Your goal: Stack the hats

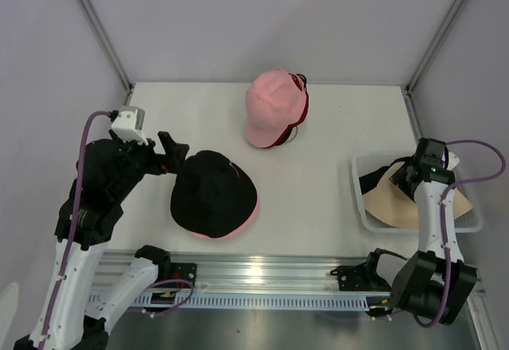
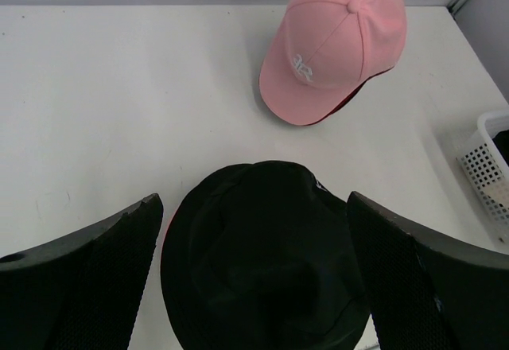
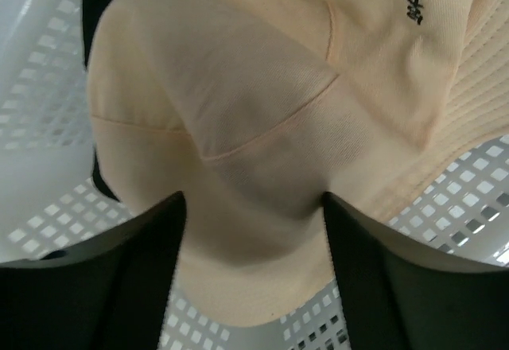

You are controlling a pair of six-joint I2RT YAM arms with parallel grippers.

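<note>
**White counter [image 1: 334, 151], hats in three spots**

Near the counter's front-left, the black bucket hat [image 1: 213, 193] lies on a pink one [image 1: 238, 229] whose brim peeks out. At the far edge a pink cap [image 1: 269, 105] tops darker caps. The left claw [image 1: 176, 155] hangs wide open and empty just beside the black hat. At the right edge, the right claw [image 3: 253, 199] straddles the cream hat [image 3: 262, 111] in the basket [image 1: 362, 207]. It does not grip it yet.

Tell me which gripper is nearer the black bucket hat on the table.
Left. The left gripper sits just left of the black bucket hat, jaws open toward it. The right gripper is across the table, down in the white basket over the cream hat.
</note>
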